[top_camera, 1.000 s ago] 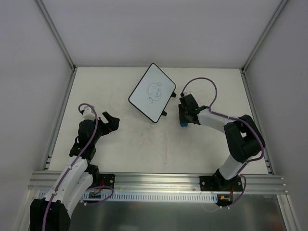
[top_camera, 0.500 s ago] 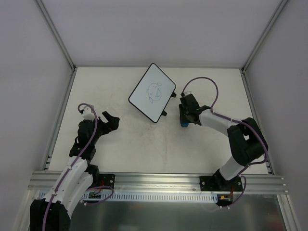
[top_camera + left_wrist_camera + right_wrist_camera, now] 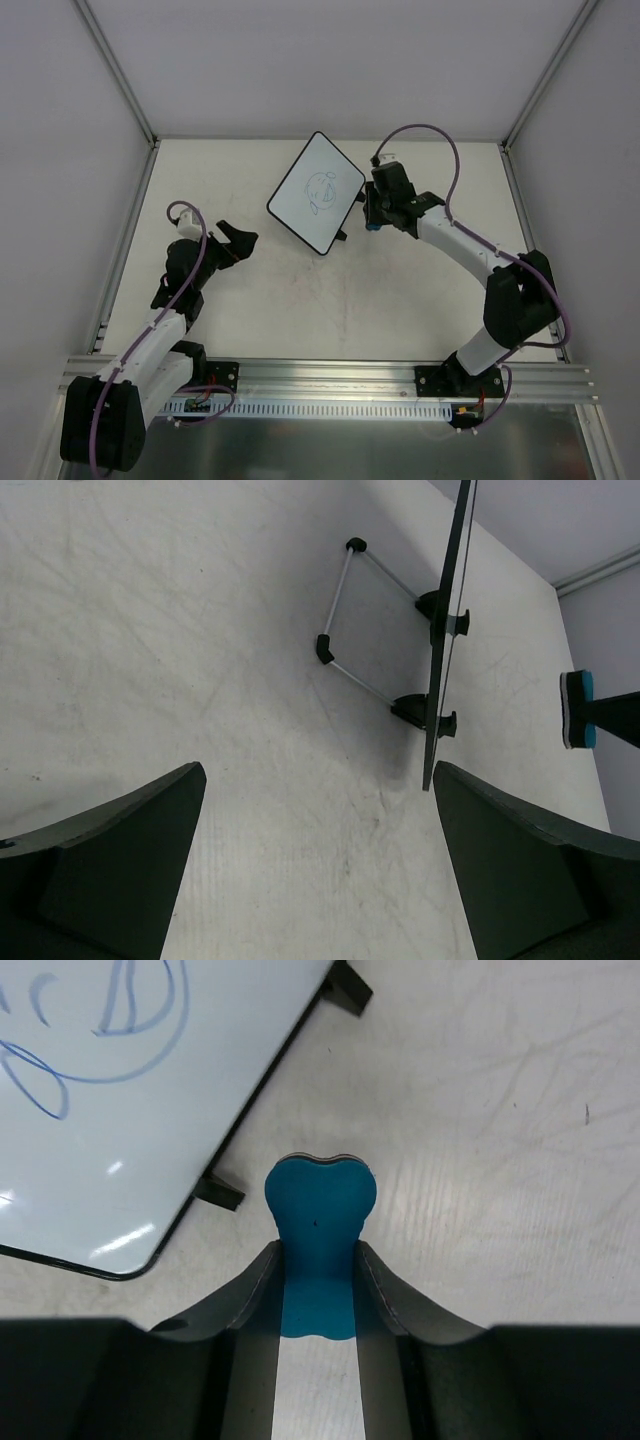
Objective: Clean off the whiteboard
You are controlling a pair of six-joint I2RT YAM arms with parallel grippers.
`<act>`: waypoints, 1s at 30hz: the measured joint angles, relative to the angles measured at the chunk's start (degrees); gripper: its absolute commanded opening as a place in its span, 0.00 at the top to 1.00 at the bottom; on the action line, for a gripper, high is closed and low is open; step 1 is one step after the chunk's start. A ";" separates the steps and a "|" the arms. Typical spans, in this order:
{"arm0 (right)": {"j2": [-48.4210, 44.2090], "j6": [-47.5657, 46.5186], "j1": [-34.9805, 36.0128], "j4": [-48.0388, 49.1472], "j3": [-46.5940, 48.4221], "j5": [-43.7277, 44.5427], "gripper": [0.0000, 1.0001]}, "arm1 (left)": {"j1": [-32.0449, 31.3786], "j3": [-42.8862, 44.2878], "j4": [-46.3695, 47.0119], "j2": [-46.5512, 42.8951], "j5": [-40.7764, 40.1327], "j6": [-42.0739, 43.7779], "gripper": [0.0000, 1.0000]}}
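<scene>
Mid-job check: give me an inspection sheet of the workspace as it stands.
Surface: pale table, scuffed with dark marks.
Job's things: whiteboard on a wire stand, blue drawing unerased; blue eraser beside it, apart.
Clutter: nothing seen.
Hands: left hand open, empty; right hand shut on the eraser.
Cables: purple cables looped along both arms, off the board.
Surroundings: white walls, aluminium frame.

We look down on a robotics lab test cell: a bare white worktop (image 3: pixel 300 300) boxed in by plain white walls (image 3: pixel 330 60) and aluminium frame posts (image 3: pixel 117 70), with the left arm (image 3: pixel 150 350) and right arm (image 3: pixel 455 240), trailing purple cables (image 3: pixel 430 130), bolted to a slotted aluminium rail (image 3: pixel 330 372) along the bottom of the frame.
</scene>
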 measured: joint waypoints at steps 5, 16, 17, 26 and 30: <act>2.14 -0.11 0.02 -1.90 10.23 -0.76 0.85 | 0.00 1.31 5.03 4.15 0.92 -0.70 0.01; 17.53 2.38 0.02 -2.60 30.97 -8.87 0.89 | 0.00 7.39 16.41 16.09 4.33 -0.63 0.01; 19.15 3.04 0.02 -2.54 32.50 -9.68 0.89 | 0.00 8.31 16.81 17.57 4.55 -0.63 0.01; 27.50 7.58 0.00 1.49 41.24 -11.06 0.89 | 0.00 13.25 19.78 25.16 7.13 -0.59 0.04; 28.39 8.00 -0.02 3.67 42.05 -9.03 0.96 | 0.00 13.42 22.47 27.23 7.67 -0.68 0.04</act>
